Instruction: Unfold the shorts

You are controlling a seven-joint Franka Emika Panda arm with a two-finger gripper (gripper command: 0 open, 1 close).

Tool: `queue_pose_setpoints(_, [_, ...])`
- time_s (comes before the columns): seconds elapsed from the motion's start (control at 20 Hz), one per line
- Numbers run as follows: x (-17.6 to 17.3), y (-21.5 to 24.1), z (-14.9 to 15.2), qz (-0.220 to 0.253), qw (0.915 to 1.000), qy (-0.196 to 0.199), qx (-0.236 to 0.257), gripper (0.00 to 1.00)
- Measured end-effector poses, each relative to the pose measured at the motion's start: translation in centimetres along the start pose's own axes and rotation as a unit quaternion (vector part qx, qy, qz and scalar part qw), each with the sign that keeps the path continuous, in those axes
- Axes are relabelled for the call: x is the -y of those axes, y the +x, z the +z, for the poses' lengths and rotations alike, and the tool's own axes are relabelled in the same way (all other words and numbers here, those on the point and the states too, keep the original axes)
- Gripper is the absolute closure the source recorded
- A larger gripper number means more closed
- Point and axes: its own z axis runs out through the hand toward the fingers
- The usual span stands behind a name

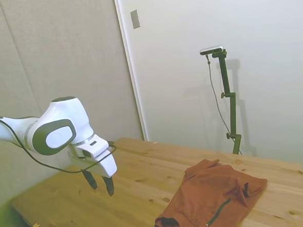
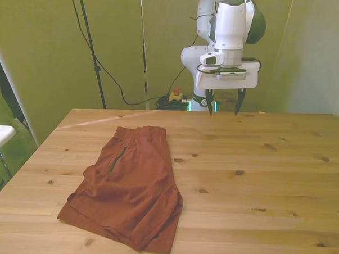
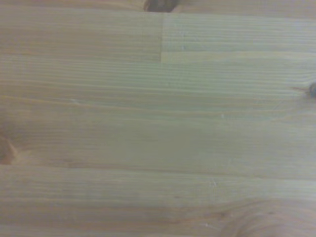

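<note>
Two dark fingers hang from my gripper [image 2: 223, 108], pointing straight down and spread apart with nothing between them, so my jaws stand open and empty. My white arm [image 1: 55, 130] reaches out level above the wooden plank table [image 2: 257, 181], the last joint bent so that my wrist faces the boards, and my fingertips hover over bare wood without touching it. In the front view I hang over the table's far edge, toward the front view's right of the middle. My wrist camera sees only pale pine boards [image 3: 158, 123] with grain lines and a few dark knots, slightly blurred. The rust-orange soft fabric shorts [image 2: 130, 184] lie flat on the table toward the front view's left, well apart from me, reaching close to the near edge. They are doubled over, with layered hems showing at the end nearest the front camera and the gathered waistband at the end toward my base. A dark zippered pocket [image 2: 118, 158] runs along their upper face. In the side view a dark inner lining [image 1: 170, 222] shows at one curled edge.
</note>
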Motion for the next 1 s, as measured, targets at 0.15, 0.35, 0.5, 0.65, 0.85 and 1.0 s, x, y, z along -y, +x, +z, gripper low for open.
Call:
queue_pose_setpoints(0.15, [0.1,0.6,-0.5,0.004,1.0000,0.002,0.000,0.00])
queue_pose_setpoints(0.35, [0.5,4.3,-3.0,0.029,0.9992,0.024,-0.016,0.00])
queue_pose_setpoints(0.5, [-0.2,8.3,-4.7,0.060,0.9971,0.039,-0.028,0.00])
queue_pose_setpoints(0.65, [-1.5,13.5,-6.5,0.096,0.9930,0.052,-0.045,0.00])
queue_pose_setpoints(0.85, [-2.9,20.6,-7.3,0.137,0.9866,0.059,-0.066,0.00])
queue_pose_setpoints(1.0, [-3.9,25.1,-6.5,0.168,0.9807,0.066,-0.075,0.00])
